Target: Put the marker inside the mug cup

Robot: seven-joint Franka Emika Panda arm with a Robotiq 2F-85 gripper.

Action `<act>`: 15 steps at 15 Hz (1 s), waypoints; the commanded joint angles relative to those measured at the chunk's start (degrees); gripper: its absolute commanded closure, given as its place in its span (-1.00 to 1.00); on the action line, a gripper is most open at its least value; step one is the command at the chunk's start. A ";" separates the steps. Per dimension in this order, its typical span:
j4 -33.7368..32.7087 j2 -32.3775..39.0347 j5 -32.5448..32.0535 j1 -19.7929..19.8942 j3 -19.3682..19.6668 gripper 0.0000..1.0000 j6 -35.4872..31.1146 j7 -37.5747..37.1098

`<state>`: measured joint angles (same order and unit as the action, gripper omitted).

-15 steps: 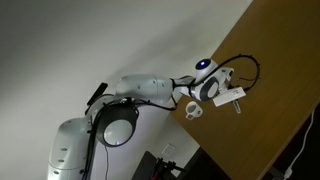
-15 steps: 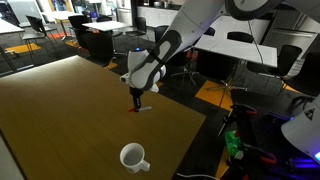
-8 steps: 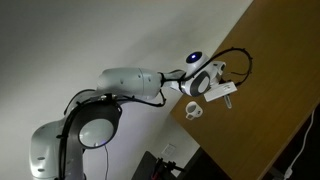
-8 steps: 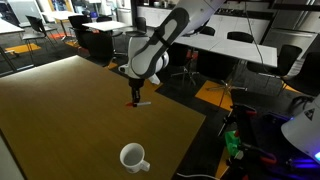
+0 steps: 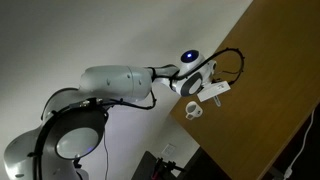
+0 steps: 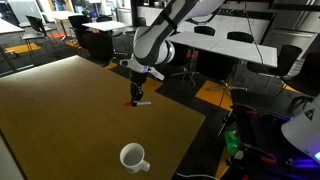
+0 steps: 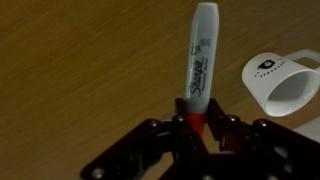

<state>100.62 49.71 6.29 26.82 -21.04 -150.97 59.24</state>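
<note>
Grip first: your claw [image 7: 200,128] is pinching the marker [image 7: 200,70] by its red end, jaws pressed onto it from both sides. In the wrist view the pale body runs out from the fingertips toward 12 o'clock, leaning a shade toward 1. In an exterior view the marker [image 6: 141,102] hangs at the claw [image 6: 137,96] well above the table [image 6: 60,110], and it looks closer to level than to upright there, though it is too small to be sure.

What your move turns on is the mug [image 7: 283,85]. From the claw it lies at about 2 o'clock in the wrist view, off to the side of the marker's free end and apart from it. In the exterior view the mug [image 6: 133,157] stands upright on the table at 6 o'clock from the claw, well apart, with its handle toward 4 o'clock. You have only this one arm, so the whole carry falls to it.

The mug's mouth is open and faces up. I see nothing inside it, though the wrist view shows only part of the interior.

My judgement is that you need to carry the marker across until its free end is over the mouth and bring its long axis nearer to vertical before you let go. Released lying flat, it could bridge the rim or roll off.
</note>
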 commanded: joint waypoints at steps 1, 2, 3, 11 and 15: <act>4.76 -5.24 3.29 -1.02 1.81 0.87 3.90 -1.46; 5.28 -6.04 4.36 -1.51 2.33 0.87 5.35 -2.89; 5.62 -6.54 5.54 -1.84 2.64 0.87 5.99 -3.84; 3.67 -6.42 8.16 -6.76 6.35 0.49 8.86 -13.38; 3.66 -6.01 8.07 -6.77 6.67 0.87 8.84 -12.95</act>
<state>104.48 43.77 13.42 20.90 -15.23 -142.37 45.73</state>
